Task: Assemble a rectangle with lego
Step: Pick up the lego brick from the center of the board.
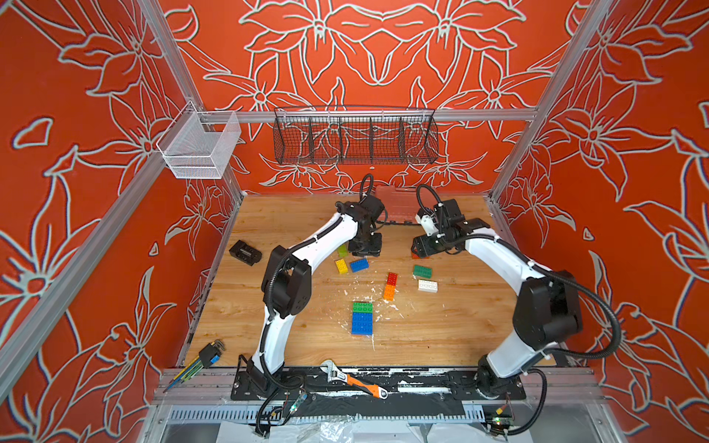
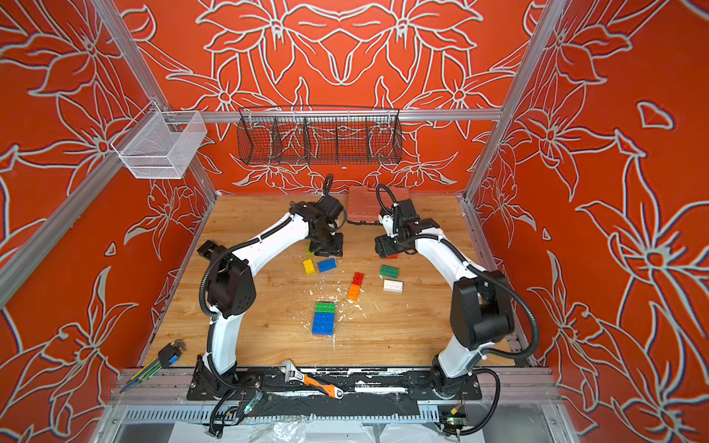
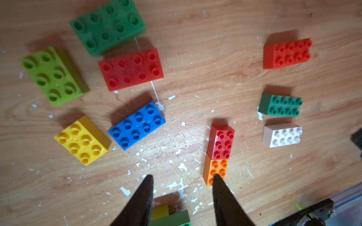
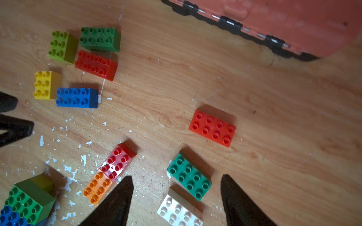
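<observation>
In a top view the left arm (image 1: 330, 230) hides most of the lime brick (image 1: 342, 251).

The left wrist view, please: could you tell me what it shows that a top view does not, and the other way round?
Only the left wrist view: the green brick and the red brick beside it, next to the lime brick; the left arm covers both from above. Only a top view: the wrench, the hex keys, the black wire basket and the salmon case. Both: the yellow brick, the blue brick, the red-and-orange pair and the white brick.
</observation>
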### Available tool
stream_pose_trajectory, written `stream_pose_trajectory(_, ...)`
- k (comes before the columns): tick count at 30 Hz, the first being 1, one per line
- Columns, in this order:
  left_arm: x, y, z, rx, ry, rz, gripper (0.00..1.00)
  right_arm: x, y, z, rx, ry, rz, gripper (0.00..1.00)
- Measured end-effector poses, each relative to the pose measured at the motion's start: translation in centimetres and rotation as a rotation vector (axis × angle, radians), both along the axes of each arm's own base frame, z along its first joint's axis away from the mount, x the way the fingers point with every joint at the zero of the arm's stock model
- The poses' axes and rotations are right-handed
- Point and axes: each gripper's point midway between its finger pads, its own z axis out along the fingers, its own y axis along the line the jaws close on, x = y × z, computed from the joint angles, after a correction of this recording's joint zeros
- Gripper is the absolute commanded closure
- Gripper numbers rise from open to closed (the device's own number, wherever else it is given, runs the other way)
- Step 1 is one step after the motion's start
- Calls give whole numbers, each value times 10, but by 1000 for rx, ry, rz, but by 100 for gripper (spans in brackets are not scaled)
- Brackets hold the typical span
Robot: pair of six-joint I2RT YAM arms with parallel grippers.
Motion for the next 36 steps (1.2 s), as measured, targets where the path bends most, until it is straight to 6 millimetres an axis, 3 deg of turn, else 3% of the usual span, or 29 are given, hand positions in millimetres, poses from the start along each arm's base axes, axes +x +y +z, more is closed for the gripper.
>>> stream_pose_trajectory(6,-2,8,10,-33,-5,-37,53,46,20,7,-72,-31,226,28)
stream_pose_trajectory(11,-4,26,10,-58,17,-22,54,62,14,-9,-133,12,324,27)
stream_pose_trajectory(18,0,43,3,-76,46,6,55,52,-14,-38,-164,96,397,27)
stream_pose_trajectory(23,-1,41,3,-94,54,0,55,35,-18,-62,-183,147,457,28)
stream_pose_trajectory(36,-5,41,-1,-100,70,-3,55,37,-17,-75,-203,103,530,28)
